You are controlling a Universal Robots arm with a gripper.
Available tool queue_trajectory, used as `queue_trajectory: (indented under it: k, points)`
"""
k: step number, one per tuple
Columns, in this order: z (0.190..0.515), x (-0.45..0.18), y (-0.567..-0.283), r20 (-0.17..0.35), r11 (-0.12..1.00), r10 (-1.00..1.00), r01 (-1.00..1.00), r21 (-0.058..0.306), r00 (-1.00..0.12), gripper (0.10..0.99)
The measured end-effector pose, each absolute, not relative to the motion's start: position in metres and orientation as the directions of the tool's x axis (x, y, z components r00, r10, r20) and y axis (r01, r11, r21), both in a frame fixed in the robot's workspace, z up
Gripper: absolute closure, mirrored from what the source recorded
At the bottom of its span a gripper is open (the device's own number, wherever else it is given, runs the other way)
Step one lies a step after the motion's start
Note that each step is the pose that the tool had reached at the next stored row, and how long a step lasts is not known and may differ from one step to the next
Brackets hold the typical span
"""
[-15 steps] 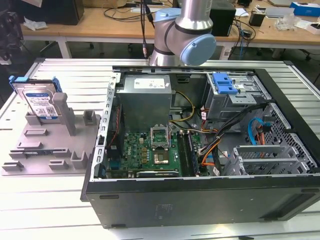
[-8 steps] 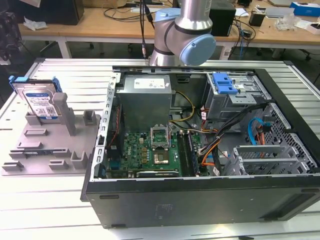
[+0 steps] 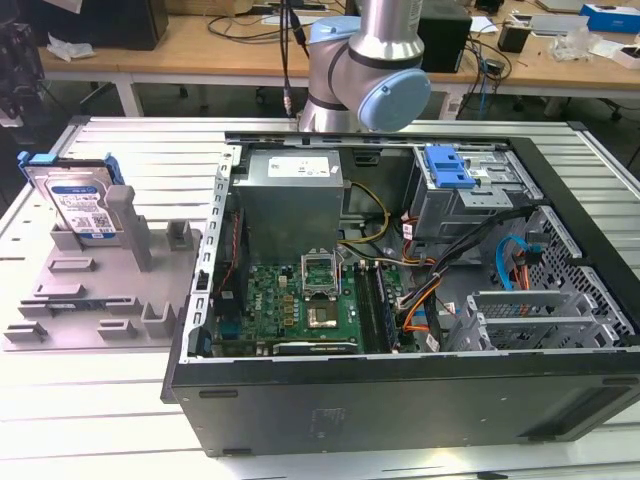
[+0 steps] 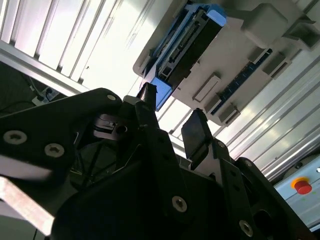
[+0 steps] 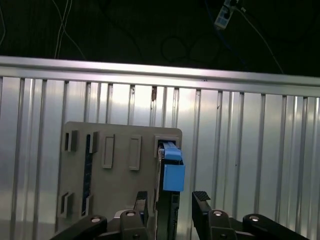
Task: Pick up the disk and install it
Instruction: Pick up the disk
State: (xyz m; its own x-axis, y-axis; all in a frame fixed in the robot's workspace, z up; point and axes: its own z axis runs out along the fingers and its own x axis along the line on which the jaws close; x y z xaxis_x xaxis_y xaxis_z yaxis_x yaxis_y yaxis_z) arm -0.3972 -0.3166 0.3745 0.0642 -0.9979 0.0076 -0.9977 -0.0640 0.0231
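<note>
The disk (image 3: pixel 80 205) stands upright on its edge in the grey fixture (image 3: pixel 100 290) at the exterior view's left, with its white-and-blue label facing the camera and blue rails around it. In the first wrist view I see the disk (image 5: pixel 169 172) edge-on in the fixture (image 5: pixel 115 165), in line with the gap of my gripper (image 5: pixel 171 204). The gripper is open, with nothing between the fingers (image 5: pixel 201 202). In the second wrist view the disk (image 4: pixel 192 37) lies some way beyond my gripper (image 4: pixel 172 117), apart from it.
An open computer case (image 3: pixel 400 400) takes up the middle and right of the slatted metal table (image 3: pixel 130 150), with a blue-latched drive bay (image 3: pixel 447 167), a motherboard (image 3: pixel 300 300) and loose cables inside. The table edge (image 5: pixel 160 67) lies just past the fixture. A red stop button (image 4: pixel 302 186) sits nearby.
</note>
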Motion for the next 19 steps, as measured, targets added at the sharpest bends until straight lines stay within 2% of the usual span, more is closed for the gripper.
queue_trajectory:
  k: [19]
  points:
    - [0.3668,-0.3985,-0.3131,0.007,0.012,-1.0,-1.0,0.023,-0.012,0.604]
